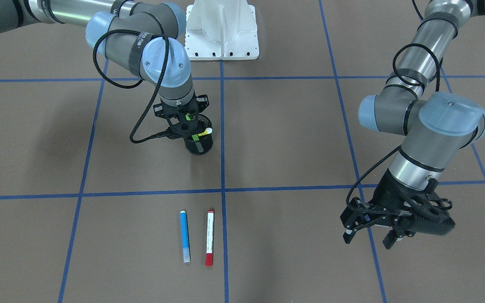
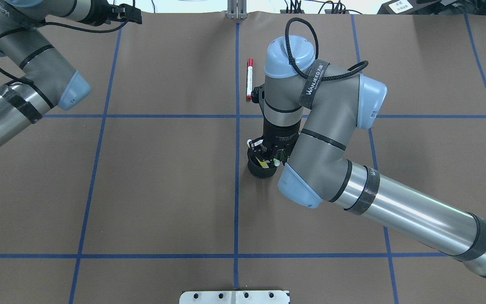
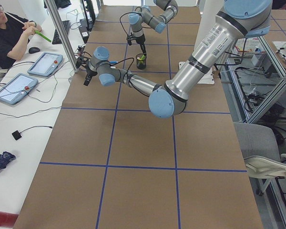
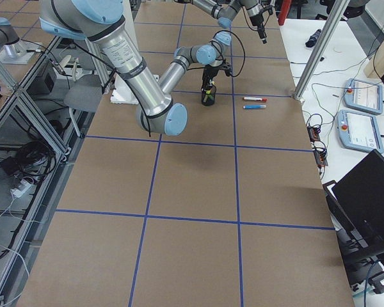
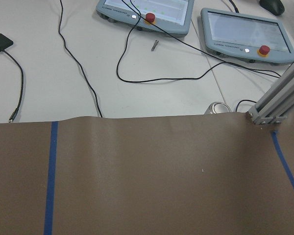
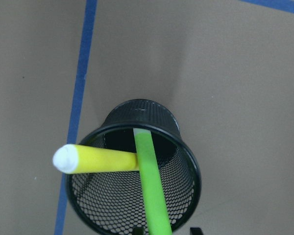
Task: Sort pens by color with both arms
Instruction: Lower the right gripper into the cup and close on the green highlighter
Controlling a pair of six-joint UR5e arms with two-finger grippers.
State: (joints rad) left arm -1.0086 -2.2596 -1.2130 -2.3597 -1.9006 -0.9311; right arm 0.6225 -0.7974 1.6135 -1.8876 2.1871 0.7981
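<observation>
The right arm's black two-finger gripper (image 1: 188, 126) hangs straight over a black wire-mesh cup (image 6: 108, 205) in the upper middle of the front-facing view, just left of a blue tape line on the brown paper-covered table (image 1: 289, 139). In its wrist view a lime green marker pen (image 6: 152, 186) runs from between the two fingertips down into the cup. The tips stand a little wider than the barrel, so they look parted rather than pinching it. A yellow marker pen (image 6: 100, 161) leans in the same cup, its pale cap poking over the rim at the left.

A blue marker pen with a pale cap (image 1: 185, 236) and a white-barrelled pen with a red cap (image 1: 209, 237) lie side by side, apart, at lower middle. The print along the white barrel is too small to read.

The left arm's black gripper (image 1: 369, 237) hovers at lower right, spread and empty.

A black strap (image 2: 315, 79) round the right arm's cable reads "WANJEED".
</observation>
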